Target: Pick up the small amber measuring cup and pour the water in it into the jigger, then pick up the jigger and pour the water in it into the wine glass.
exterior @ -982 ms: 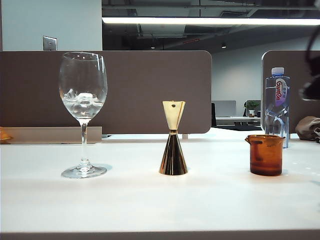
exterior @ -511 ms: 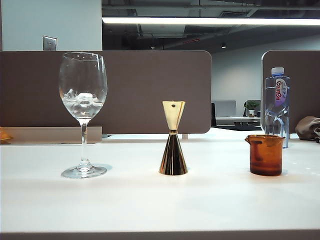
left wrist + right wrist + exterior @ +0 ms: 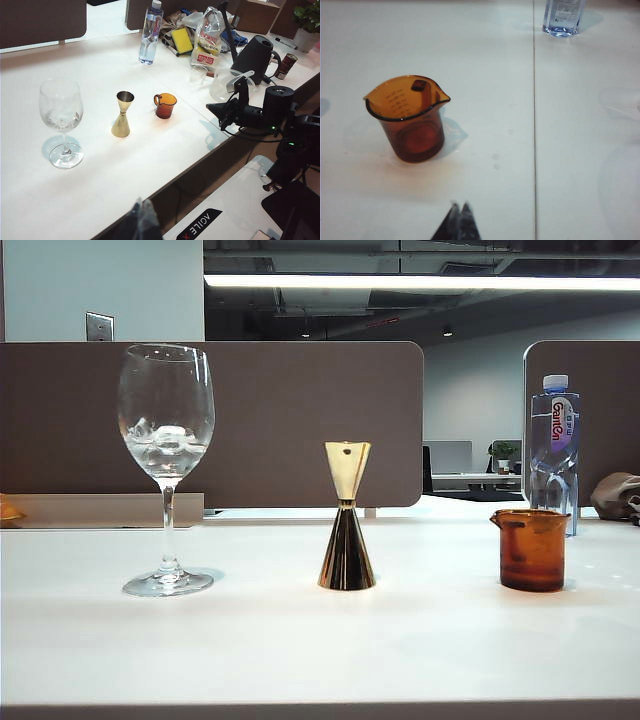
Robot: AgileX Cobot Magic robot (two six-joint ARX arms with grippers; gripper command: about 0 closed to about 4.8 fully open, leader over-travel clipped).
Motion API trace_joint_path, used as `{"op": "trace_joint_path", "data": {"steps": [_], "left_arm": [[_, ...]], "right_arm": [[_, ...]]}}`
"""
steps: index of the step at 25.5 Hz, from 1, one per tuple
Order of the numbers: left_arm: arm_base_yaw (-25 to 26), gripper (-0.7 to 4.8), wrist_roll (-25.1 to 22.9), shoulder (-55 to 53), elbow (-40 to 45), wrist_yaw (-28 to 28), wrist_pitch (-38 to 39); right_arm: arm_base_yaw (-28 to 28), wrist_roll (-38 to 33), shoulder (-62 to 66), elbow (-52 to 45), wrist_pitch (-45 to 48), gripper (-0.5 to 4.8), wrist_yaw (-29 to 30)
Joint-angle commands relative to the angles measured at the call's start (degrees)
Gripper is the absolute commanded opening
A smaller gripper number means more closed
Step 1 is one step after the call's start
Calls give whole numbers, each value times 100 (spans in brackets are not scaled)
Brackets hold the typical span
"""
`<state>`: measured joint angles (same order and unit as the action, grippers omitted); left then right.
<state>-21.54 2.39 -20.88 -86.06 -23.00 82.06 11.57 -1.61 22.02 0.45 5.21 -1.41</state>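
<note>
Currently, three vessels stand in a row on the white counter (image 3: 300,650): the tall clear stemmed wine glass (image 3: 166,465) holding ice, the gold hourglass-shaped metal jigger (image 3: 346,517) midway, and the short translucent amber glass measuring cup (image 3: 409,118), nearest the clear plastic water bottle (image 3: 553,450) at the far edge. The right gripper (image 3: 458,219) hovers low, short of the cup, jaws shut and empty; the left gripper (image 3: 140,216) waits over the near edge, jaws apparently shut, empty. Good practice: open the jaws wide, descend squarely astride the cup, and keep the lip facing the jigger.
</note>
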Motion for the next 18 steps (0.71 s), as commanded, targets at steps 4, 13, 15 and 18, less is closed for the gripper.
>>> {"op": "trace_joint_path", "data": {"steps": [4, 13, 15, 18], "left_arm": [[7, -2, -7, -7, -15, -20, 20], [7, -2, -7, -7, -15, -20, 20], [7, -2, -7, -7, -15, -20, 20], [7, -2, -7, -7, -15, -20, 20]], "right_arm": [[-240, -11, -448, -42, -354, -5, 9], [-494, -9, -1410, -42, -374, -5, 7], [-498, -9, -1578, -42, -372, -5, 7], [-498, -9, -1742, -42, -372, -5, 7]]}}
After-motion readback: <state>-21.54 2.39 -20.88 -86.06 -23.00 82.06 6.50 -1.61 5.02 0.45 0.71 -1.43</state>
